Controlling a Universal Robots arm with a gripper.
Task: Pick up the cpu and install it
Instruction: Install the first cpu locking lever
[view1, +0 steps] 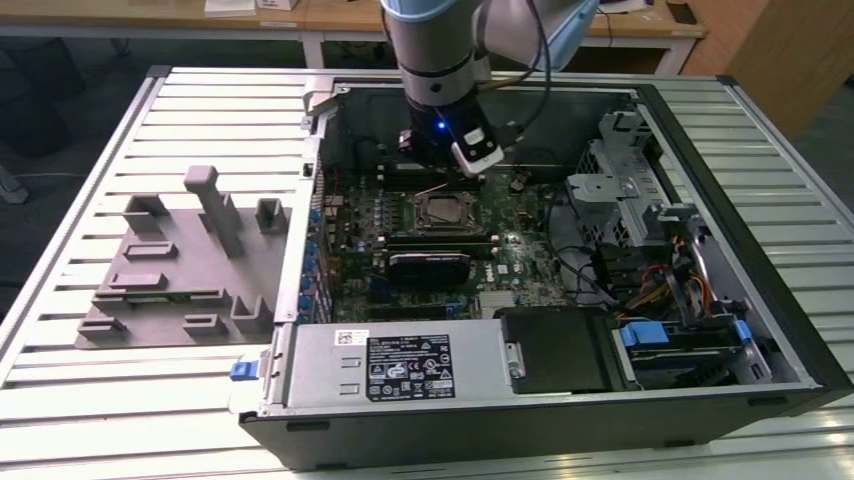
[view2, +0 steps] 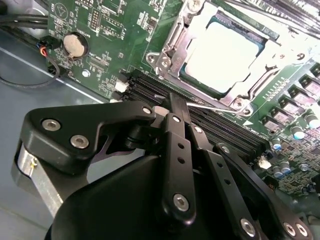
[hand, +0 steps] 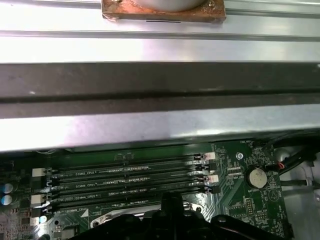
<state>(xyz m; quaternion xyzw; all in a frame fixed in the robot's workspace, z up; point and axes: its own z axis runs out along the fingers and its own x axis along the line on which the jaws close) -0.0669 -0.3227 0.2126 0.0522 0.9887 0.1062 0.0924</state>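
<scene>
The cpu (view2: 224, 52), with its shiny silver top, lies flat in the metal-framed socket (view2: 172, 55) on the green motherboard. In the exterior view, the cpu (view1: 441, 211) sits in the middle of the open computer case. My gripper (view2: 173, 102) hangs just beside the socket, over the black memory slots (view2: 220, 127), with its black fingers (view2: 176, 131) brought together and nothing between them. In the exterior view, the gripper (view1: 447, 165) is just beyond the socket, under the arm. In the first wrist view, the gripper (hand: 172, 201) is low over the same slots (hand: 125, 176).
The case's steel wall (hand: 150, 75) rises close behind the memory slots. A coin battery (view2: 75, 45) and cables lie beside them. A drive cage (view1: 627, 200) stands at the exterior view's right, a power supply (view1: 400, 365) in front, and a grey fixture block (view1: 187, 270) at its left.
</scene>
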